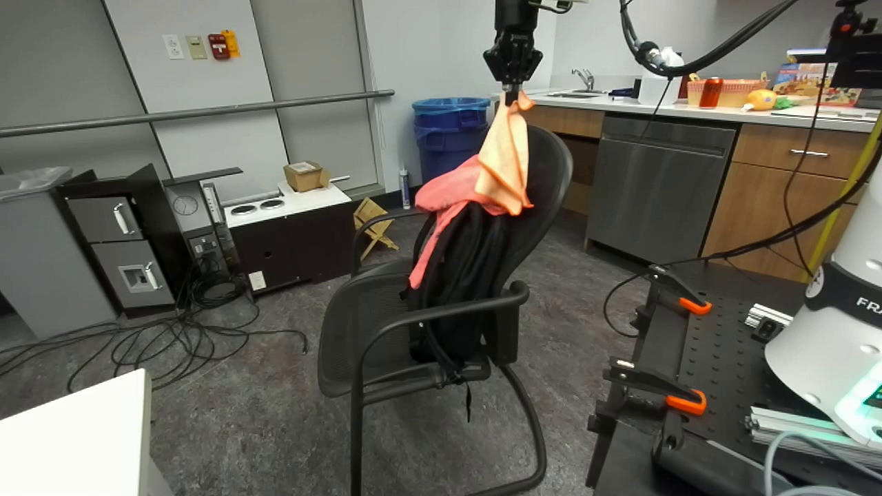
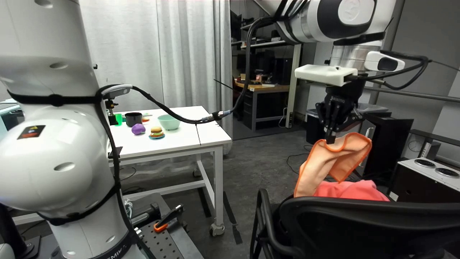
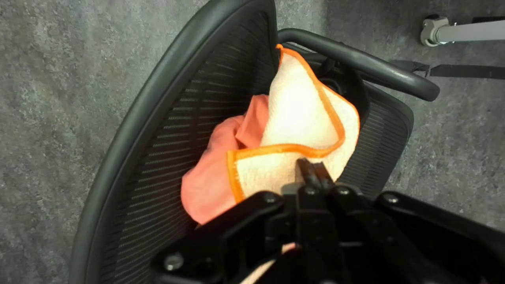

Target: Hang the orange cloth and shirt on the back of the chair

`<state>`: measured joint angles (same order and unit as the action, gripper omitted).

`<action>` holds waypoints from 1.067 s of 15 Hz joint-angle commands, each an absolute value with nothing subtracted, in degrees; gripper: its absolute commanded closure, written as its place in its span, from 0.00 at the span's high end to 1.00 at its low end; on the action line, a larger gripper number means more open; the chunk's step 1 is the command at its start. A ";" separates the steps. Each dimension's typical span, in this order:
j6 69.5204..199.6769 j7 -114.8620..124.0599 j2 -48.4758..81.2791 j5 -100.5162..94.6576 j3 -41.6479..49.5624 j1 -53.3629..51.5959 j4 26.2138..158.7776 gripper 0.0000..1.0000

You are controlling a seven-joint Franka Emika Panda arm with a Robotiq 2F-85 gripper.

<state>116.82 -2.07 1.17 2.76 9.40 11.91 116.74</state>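
1. We see the gripper point(image 2: 330, 137) pointing downward, with its jaws pressed together, clamped on the upper edge of the orange cloth point(image 1: 508, 162).
2. From this grip the orange cloth hangs in loose folds over the seat side of the chair point(image 1: 544, 196), near its tall back. In the wrist view we see its brighter orange border bending just beside the grip.
3. Its lower part overlaps the coral shirt point(image 1: 448, 189) in all views; whether the two are touching, we cannot tell surely.
4. The coral shirt lies over the top of a black bag point(image 1: 455, 275), and one narrow part hangs down along it.
5. The black bag rests on the seat, close to the back.
6. Well apart from the chair, in an exterior view, we notice a white table point(image 2: 208, 133) bearing a green bowl point(image 2: 169, 123) and a toy burger point(image 2: 157, 131).
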 commanded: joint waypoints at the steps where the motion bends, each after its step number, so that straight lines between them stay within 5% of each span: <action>1: 117.19 -2.13 -4.81 4.20 11.52 12.81 121.01 0.00; 16: 117.42 -1.03 0.27 4.88 18.37 17.20 119.83 0.00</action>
<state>117.00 -1.99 -1.48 3.98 18.34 16.65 120.45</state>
